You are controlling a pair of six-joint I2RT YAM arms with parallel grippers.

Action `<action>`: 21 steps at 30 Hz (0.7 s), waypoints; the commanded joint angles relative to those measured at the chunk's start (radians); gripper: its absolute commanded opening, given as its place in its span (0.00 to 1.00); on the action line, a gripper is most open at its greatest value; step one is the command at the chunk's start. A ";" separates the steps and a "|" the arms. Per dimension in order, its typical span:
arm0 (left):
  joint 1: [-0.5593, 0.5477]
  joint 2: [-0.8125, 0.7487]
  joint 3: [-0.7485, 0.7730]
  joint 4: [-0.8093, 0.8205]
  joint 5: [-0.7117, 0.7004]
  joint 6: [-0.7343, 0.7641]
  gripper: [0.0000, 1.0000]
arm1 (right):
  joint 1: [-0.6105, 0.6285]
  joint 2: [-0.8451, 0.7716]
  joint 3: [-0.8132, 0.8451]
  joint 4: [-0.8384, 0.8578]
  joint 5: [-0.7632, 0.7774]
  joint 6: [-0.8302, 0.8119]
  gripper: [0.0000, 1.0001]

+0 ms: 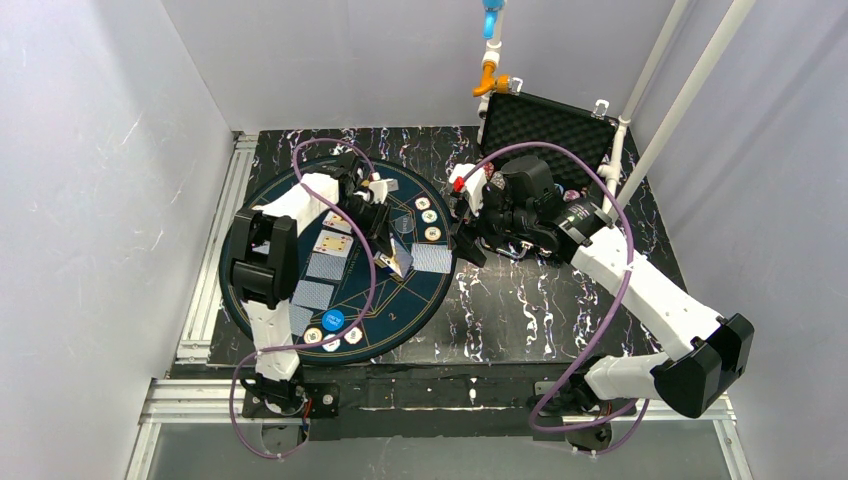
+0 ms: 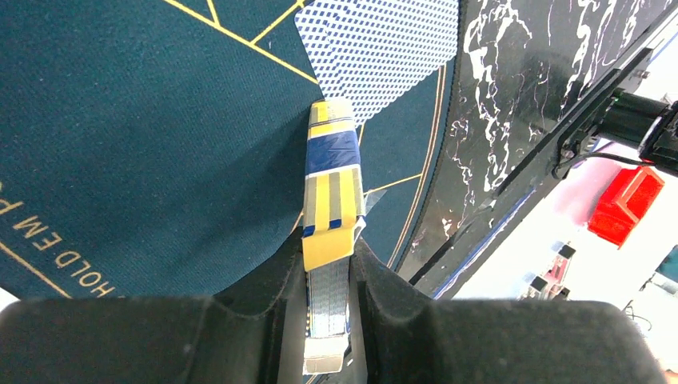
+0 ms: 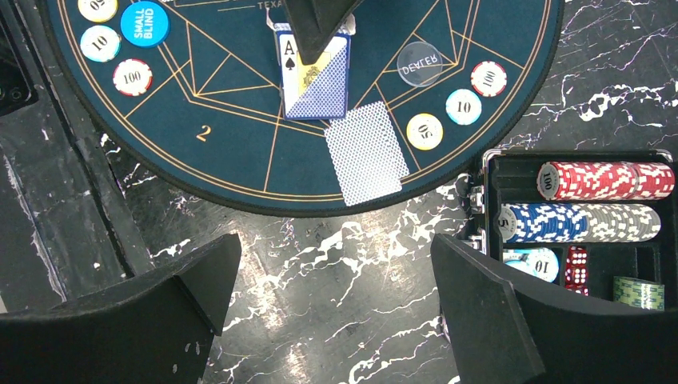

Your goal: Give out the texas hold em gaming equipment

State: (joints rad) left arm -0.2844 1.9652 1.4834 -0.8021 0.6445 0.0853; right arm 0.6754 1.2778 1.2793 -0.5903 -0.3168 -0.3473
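My left gripper point(image 1: 393, 258) point(image 2: 329, 248) is shut on a yellow-and-blue pack of cards point(image 2: 329, 184), held on edge over the right part of the round mat point(image 1: 300, 200). The pack also shows in the right wrist view point(image 3: 314, 76), with an ace on its face. Two overlapping blue-backed cards lie face down at the mat's right rim. Three chips point(image 1: 428, 216) point(image 3: 463, 106) and a clear dealer disc point(image 3: 420, 64) lie beside them. My right gripper point(image 1: 467, 238) point(image 3: 332, 280) is open and empty above the marble table, between the mat and the case.
A blue small-blind disc point(image 1: 333, 320) point(image 3: 145, 23) and chips point(image 1: 331, 343) lie at the mat's near edge. Several more cards point(image 1: 325, 266) lie on the mat's left. The open black case point(image 1: 545, 120) at the back right holds rows of chips point(image 3: 600, 216) and red dice point(image 3: 576, 266).
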 commanded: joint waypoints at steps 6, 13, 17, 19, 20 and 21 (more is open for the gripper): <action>0.038 -0.006 -0.017 0.003 -0.071 0.032 0.36 | -0.002 -0.008 0.018 0.012 -0.013 -0.010 0.98; 0.051 -0.014 -0.007 0.002 -0.127 0.030 0.54 | -0.002 -0.010 0.016 0.010 -0.013 -0.010 0.98; 0.065 -0.017 0.022 -0.013 -0.159 0.045 0.62 | -0.002 -0.010 0.012 0.015 -0.015 -0.009 0.98; 0.065 -0.026 0.043 -0.032 -0.161 0.062 0.74 | -0.002 -0.012 0.010 0.018 -0.015 -0.009 0.98; 0.065 -0.036 0.060 -0.044 -0.161 0.069 0.77 | -0.002 -0.013 0.009 0.018 -0.013 -0.009 0.98; 0.065 -0.046 0.072 -0.055 -0.163 0.078 0.80 | -0.002 -0.014 0.008 0.018 -0.013 -0.007 0.98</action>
State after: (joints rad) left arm -0.2249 1.9686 1.4925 -0.8013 0.4976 0.1204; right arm 0.6750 1.2778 1.2789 -0.5903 -0.3172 -0.3473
